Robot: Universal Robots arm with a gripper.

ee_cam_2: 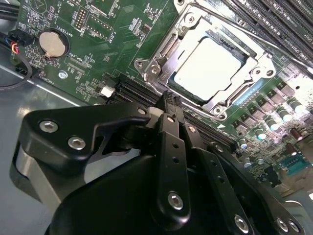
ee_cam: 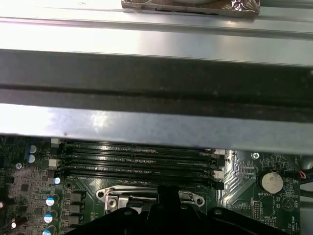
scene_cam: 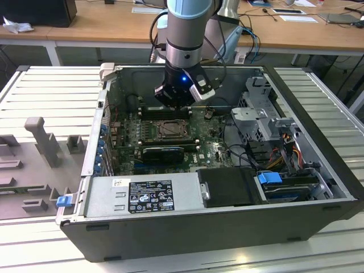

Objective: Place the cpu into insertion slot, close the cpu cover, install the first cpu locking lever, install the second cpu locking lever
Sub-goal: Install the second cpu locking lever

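Exterior view: computer case (scene_cam: 318, 187) on slatted metal table (scene_cam: 45, 85), wooden desks (scene_cam: 102, 25) behind; claw (ee_cam_2: 168, 100) fingers together.

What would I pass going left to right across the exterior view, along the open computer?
Grey holder → blue clip → labelled power supply → insertion slot → blue tab → case wall.

The pale silvery cpu (ee_cam_2: 209, 62) lay flat in the insertion slot (ee_cam_2: 161, 49) on the green board, framed by the closed grey metal cpu cover (ee_cam_2: 256, 63), its window showing the chip's face.
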